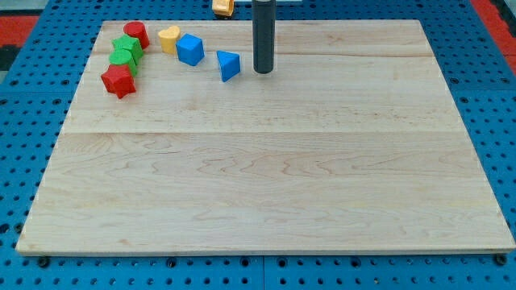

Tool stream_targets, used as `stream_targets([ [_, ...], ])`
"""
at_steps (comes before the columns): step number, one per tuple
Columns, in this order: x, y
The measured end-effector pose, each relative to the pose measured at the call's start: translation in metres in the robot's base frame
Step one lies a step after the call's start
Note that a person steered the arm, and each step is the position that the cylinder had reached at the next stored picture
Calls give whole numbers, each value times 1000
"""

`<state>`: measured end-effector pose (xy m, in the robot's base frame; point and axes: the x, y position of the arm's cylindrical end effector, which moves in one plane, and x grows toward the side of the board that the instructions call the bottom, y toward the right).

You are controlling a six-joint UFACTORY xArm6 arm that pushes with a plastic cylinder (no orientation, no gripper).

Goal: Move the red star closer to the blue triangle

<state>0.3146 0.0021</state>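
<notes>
My tip (264, 72) rests on the wooden board (266, 185) in the upper middle of the frame, just right of the blue triangle (229, 65); it is a bare rod and has hold of nothing. The red star (118, 80) lies at upper left, well apart from the triangle; between them sit a blue cube (190, 49) and a yellow heart (168, 38). Two green blocks (125, 51) crowd just above the star; a second red block (136, 34) sits above those. One orange-yellow block (223, 7) lies off the board at the top edge.

Dark rod upright, my tip (264, 72) down near view's top centre
</notes>
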Motion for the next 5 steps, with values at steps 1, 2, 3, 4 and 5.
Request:
stream_targets([
  [1, -9, -16],
  [2, -9, -40],
  [3, -9, -62],
  [4, -9, -63],
  [5, 4, -26],
])
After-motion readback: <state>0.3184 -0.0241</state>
